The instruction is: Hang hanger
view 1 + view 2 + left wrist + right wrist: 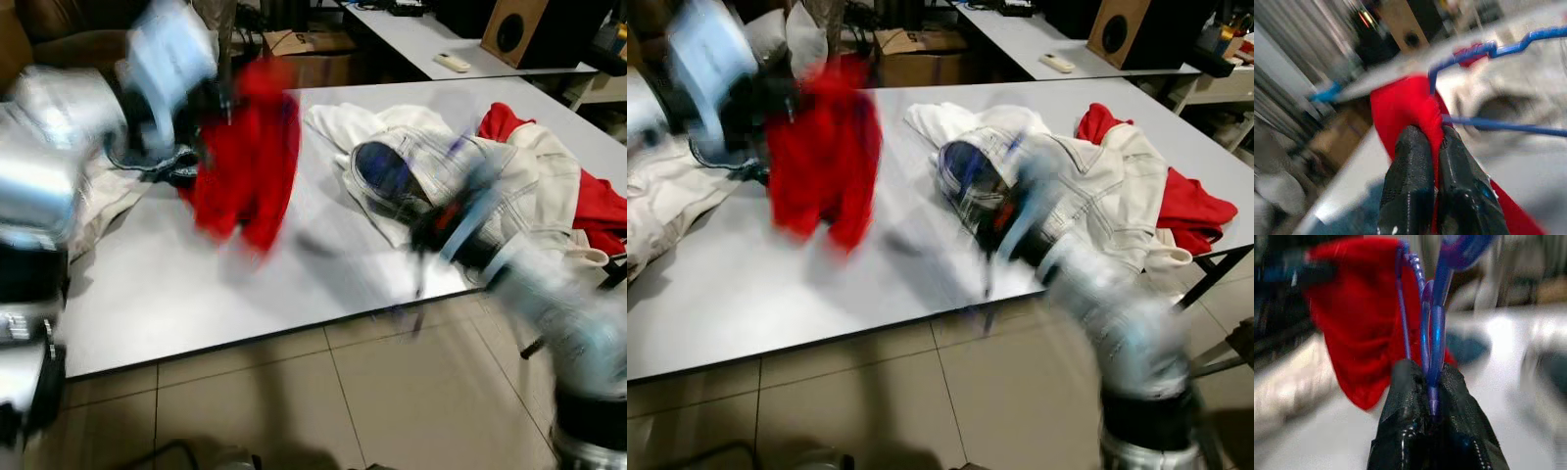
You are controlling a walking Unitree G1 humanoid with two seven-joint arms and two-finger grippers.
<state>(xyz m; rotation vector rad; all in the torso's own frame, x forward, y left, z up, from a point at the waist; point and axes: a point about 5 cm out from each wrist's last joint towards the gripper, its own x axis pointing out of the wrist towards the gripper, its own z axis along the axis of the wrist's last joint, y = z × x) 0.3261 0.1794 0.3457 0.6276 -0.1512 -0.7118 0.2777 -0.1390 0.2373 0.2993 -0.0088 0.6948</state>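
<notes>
Holding a red garment up over the far left part of the desk, my left pincer is closed tight on a fold of the cloth, its two black fingers pressed together with the red fabric squeezed between them. The garment hangs down from that grip, its lower edge just above or touching the desk top; the blur keeps me from telling which.

My right pincer is clamped on a blue wire hanger, the wire running up from between its fingers. In the right wrist view the hanger stands close in front of the red garment. In the left wrist view blue wire crosses just beside the cloth I grip, touching or nearly touching it. In the head views my right arm reaches across the near edge of the desk, heavily smeared by motion.

On the right half of the desk lies a white denim jacket in a heap, with another red garment partly under it at the right edge. A pale cloth lies at the left edge, with something dark blue beside it. A second desk stands behind, carrying a white remote, with a speaker behind it and a cardboard box to its left. Beige floor tiles lie below.
</notes>
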